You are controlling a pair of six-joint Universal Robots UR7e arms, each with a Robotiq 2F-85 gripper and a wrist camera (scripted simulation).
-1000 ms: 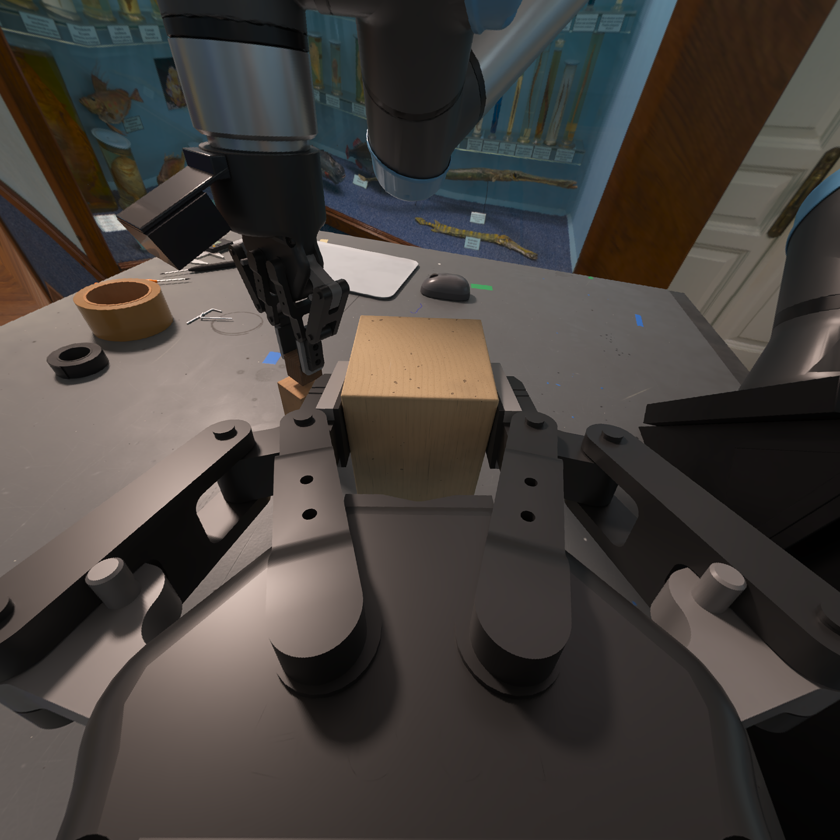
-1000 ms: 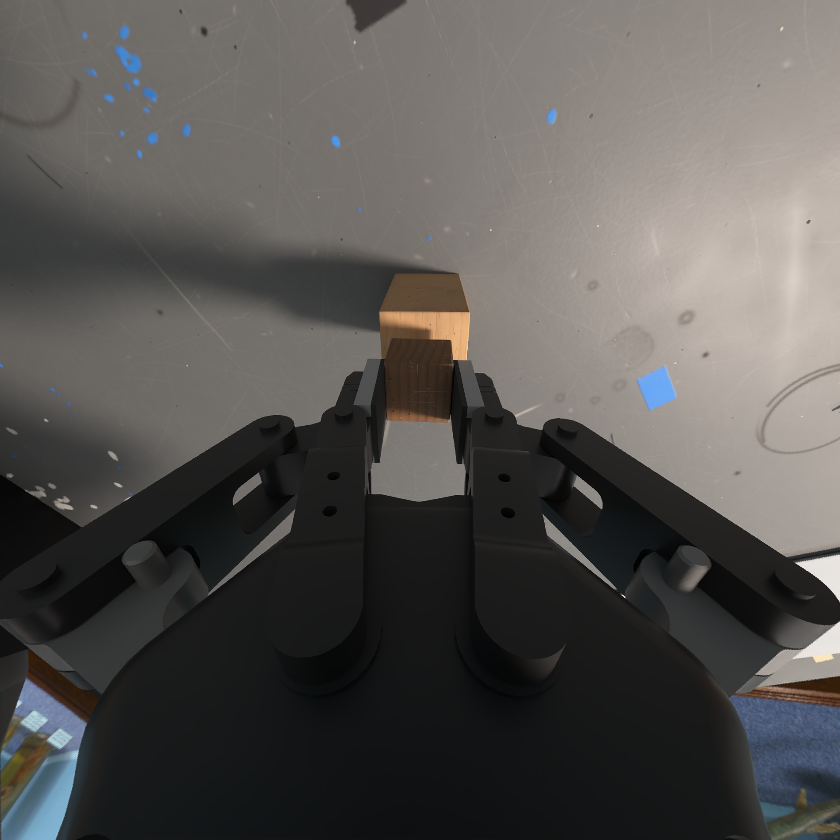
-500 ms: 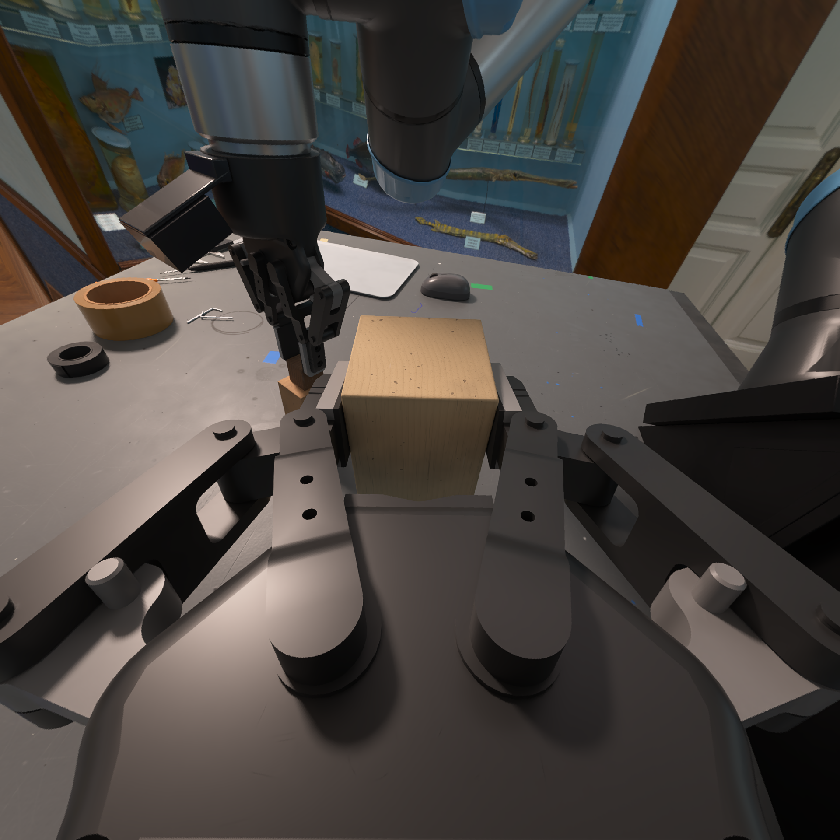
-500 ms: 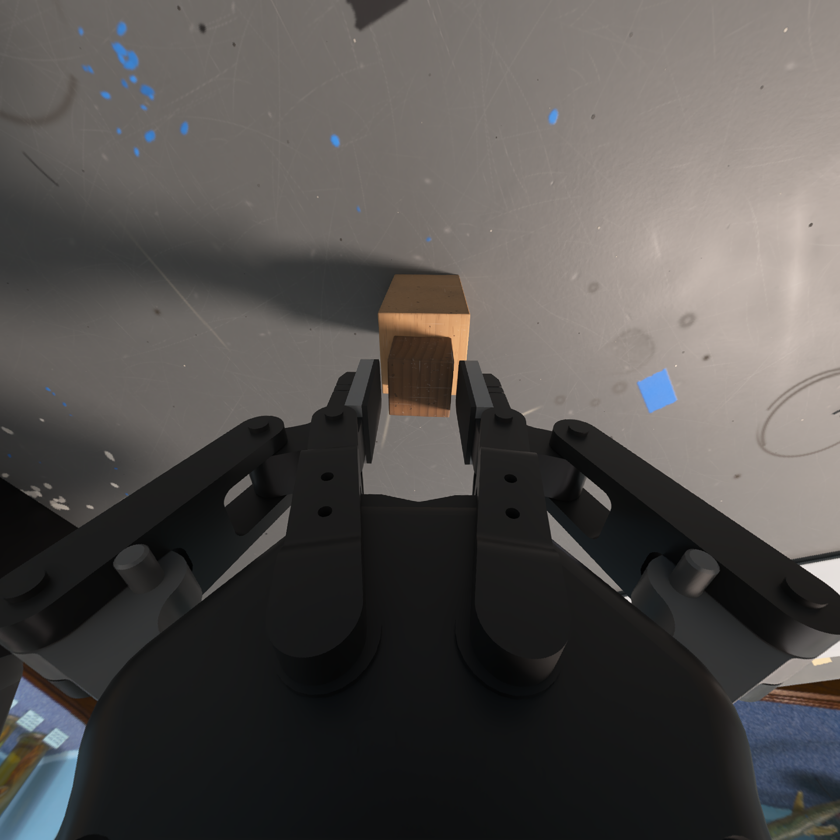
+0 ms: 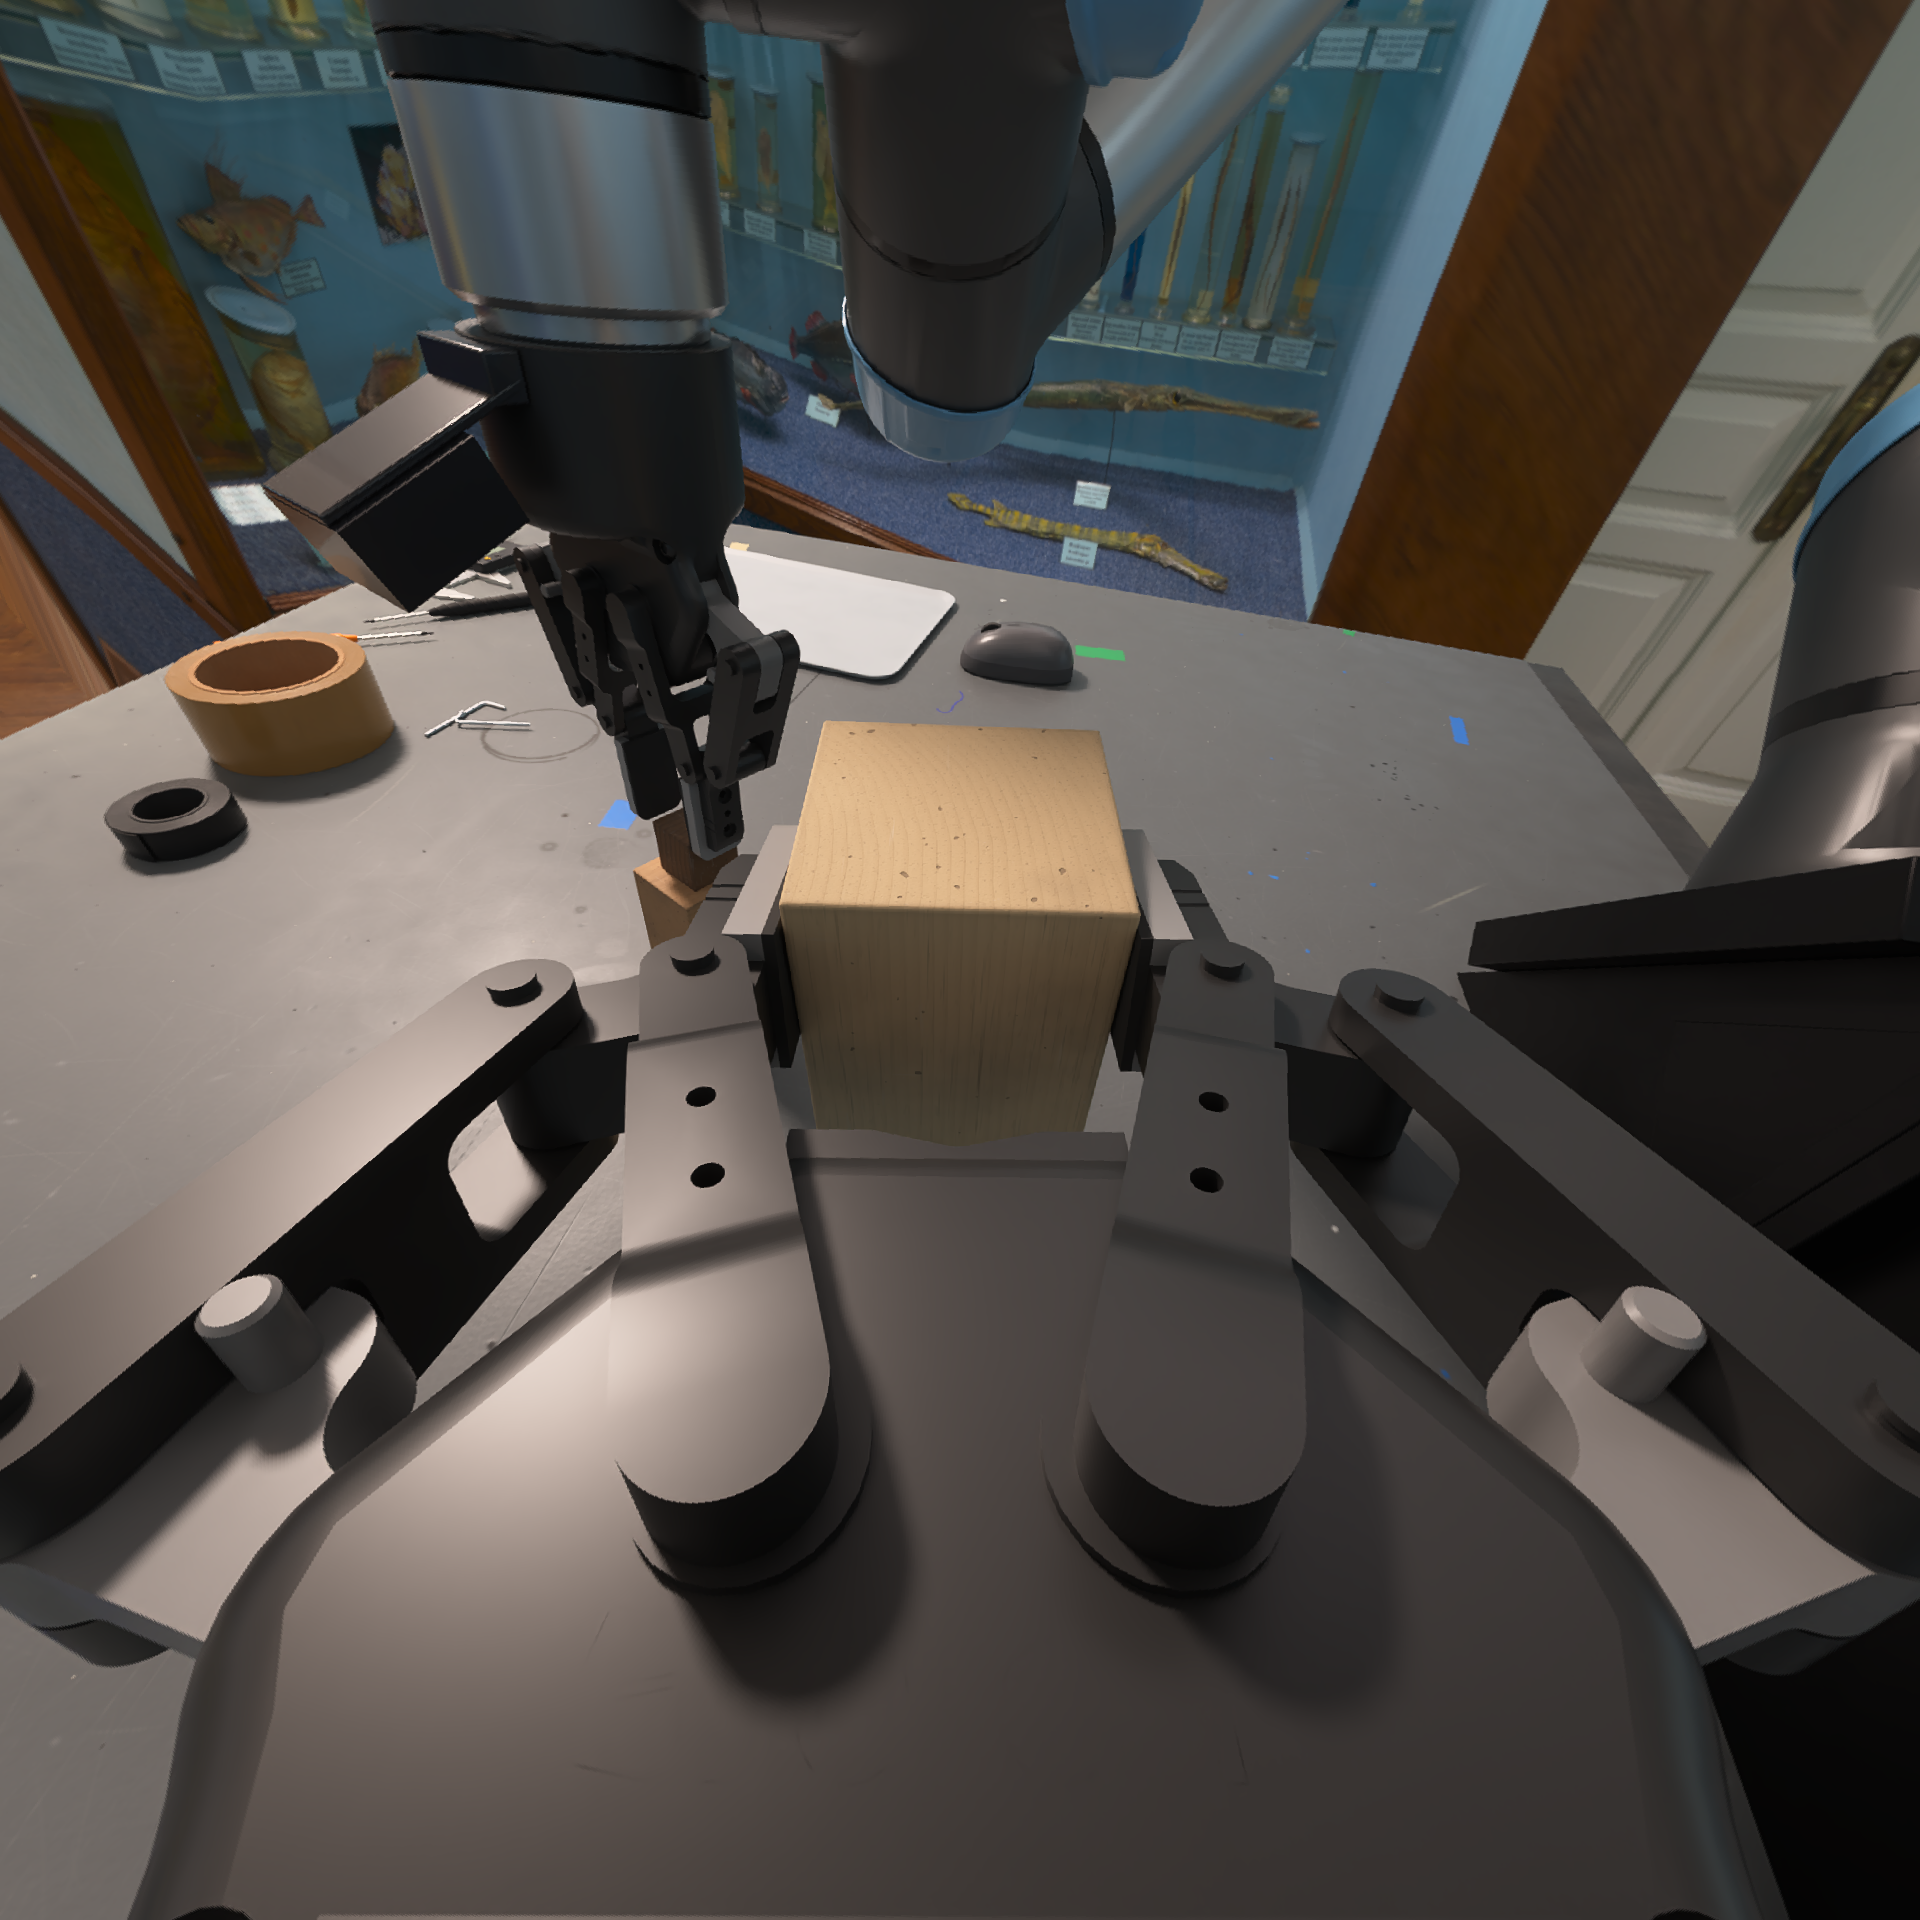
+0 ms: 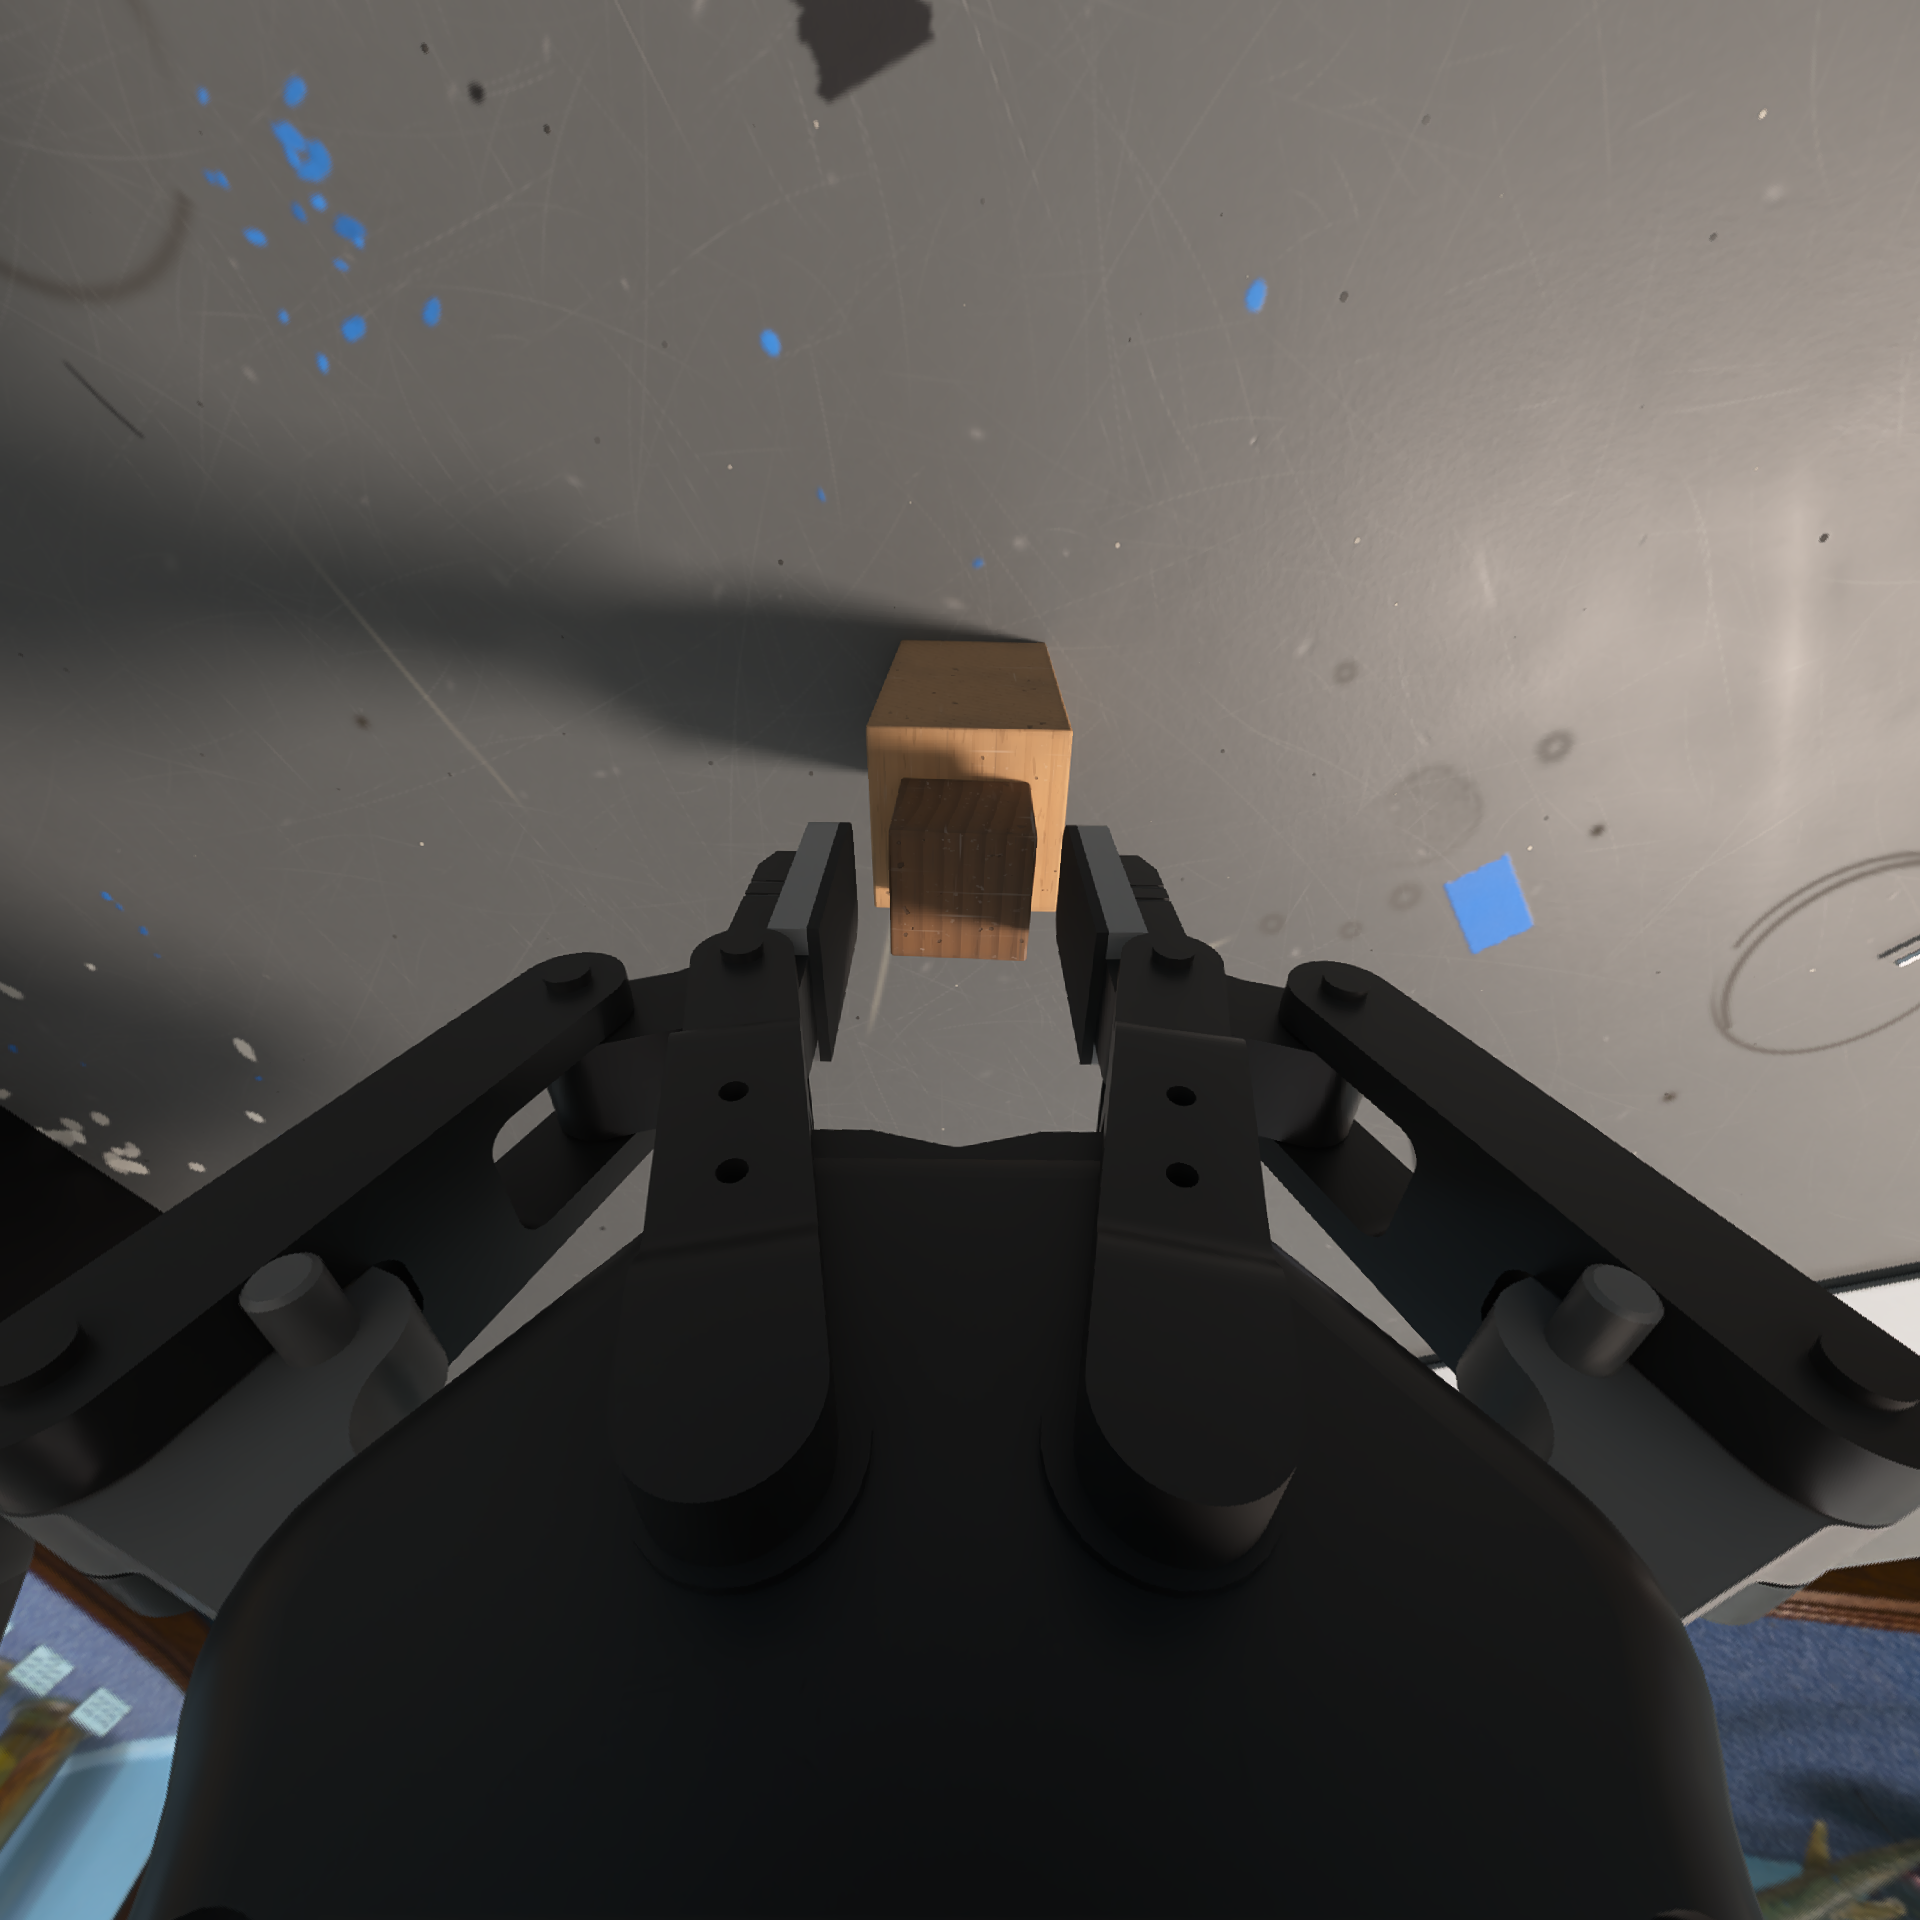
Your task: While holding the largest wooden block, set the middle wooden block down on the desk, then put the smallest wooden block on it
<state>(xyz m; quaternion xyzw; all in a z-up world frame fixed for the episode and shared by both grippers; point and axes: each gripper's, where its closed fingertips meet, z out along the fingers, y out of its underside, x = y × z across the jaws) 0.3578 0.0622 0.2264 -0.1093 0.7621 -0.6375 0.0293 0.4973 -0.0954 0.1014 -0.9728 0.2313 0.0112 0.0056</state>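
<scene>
My left gripper [image 5: 956, 914] is shut on the largest wooden block [image 5: 956, 925], a pale cube held above the grey desk [image 5: 1299, 790]. The middle wooden block [image 6: 968, 717] stands on the desk, and the smallest, darker block [image 6: 961, 878] rests on top of it. My right gripper [image 6: 958, 914] is open, its pads on either side of the smallest block with a gap on each side. In the left wrist view the right gripper [image 5: 691, 831] hangs over the two stacked blocks [image 5: 670, 883], which are partly hidden behind my left finger.
A brown tape roll [image 5: 275, 701], a black ring [image 5: 171, 816], a bent wire tool [image 5: 468, 717], a white pad [image 5: 842, 613] and a dark mouse [image 5: 1018, 655] lie at the desk's far side. The left arm's dark base [image 5: 1714, 1039] is at right.
My right gripper has opened and let go of the smallest block, which now rests on the middle block. The gripper has drawn back slightly. The left gripper and largest block have not moved.
</scene>
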